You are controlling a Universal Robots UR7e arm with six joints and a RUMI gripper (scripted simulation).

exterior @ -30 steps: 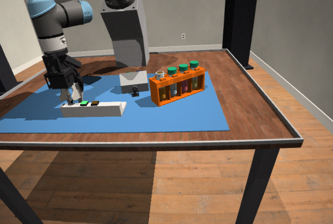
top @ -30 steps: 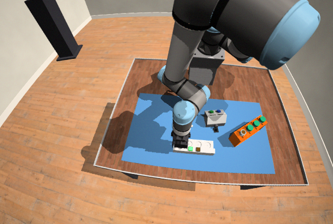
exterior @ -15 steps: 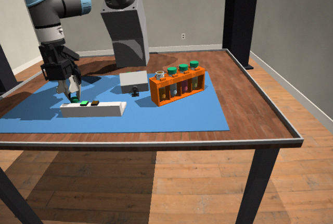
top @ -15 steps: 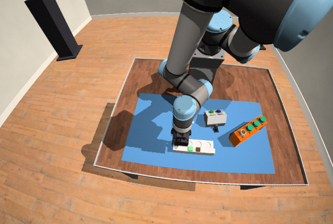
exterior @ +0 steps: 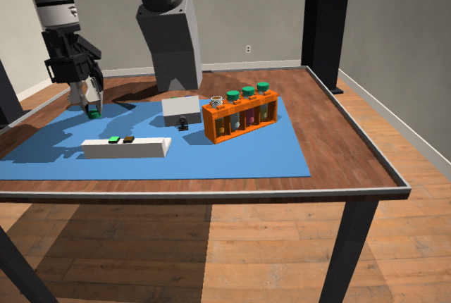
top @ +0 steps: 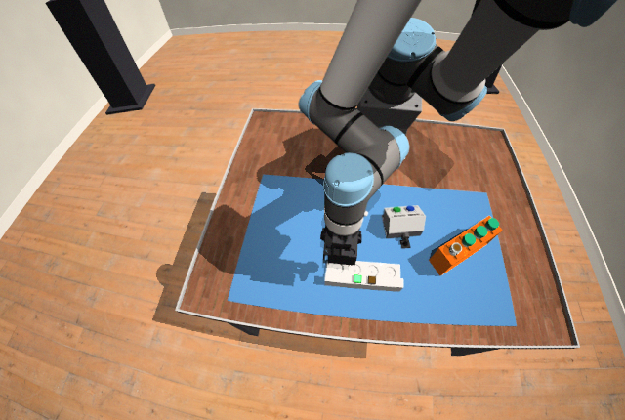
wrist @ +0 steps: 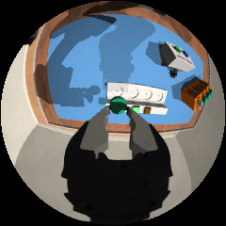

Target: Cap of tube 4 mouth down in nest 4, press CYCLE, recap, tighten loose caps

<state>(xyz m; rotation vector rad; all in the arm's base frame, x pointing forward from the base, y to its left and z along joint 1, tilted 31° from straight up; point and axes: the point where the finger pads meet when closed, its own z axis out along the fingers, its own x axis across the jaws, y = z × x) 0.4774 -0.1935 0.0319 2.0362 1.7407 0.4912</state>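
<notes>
My gripper (exterior: 94, 111) (wrist: 118, 106) is shut on a green cap (exterior: 94, 114) (wrist: 118, 104), held above the cap tray (top: 389, 280) (exterior: 123, 150) (wrist: 162, 111). In the wrist view the four nests look empty. The tray's green lamp (top: 357, 278) (exterior: 114, 139) (wrist: 137, 109) is lit; its amber lamp (top: 372, 279) (exterior: 128, 139) is dark. In the orange decapping station (top: 443, 265) (exterior: 209, 125) (wrist: 189, 100), tube 4 (top: 455, 248) (exterior: 216, 101) stands open. Tubes 1 to 3 wear green caps; whether one is slightly raised I cannot tell.
The key housing (top: 405, 225) (exterior: 180, 106) (wrist: 176, 56) stands between tray and station, towards the arm's base, with the blue CYCLE key (top: 410, 208) and green READY key (top: 396, 209) on top. A small black fixture (top: 405, 241) (exterior: 182, 125) stands beside it.
</notes>
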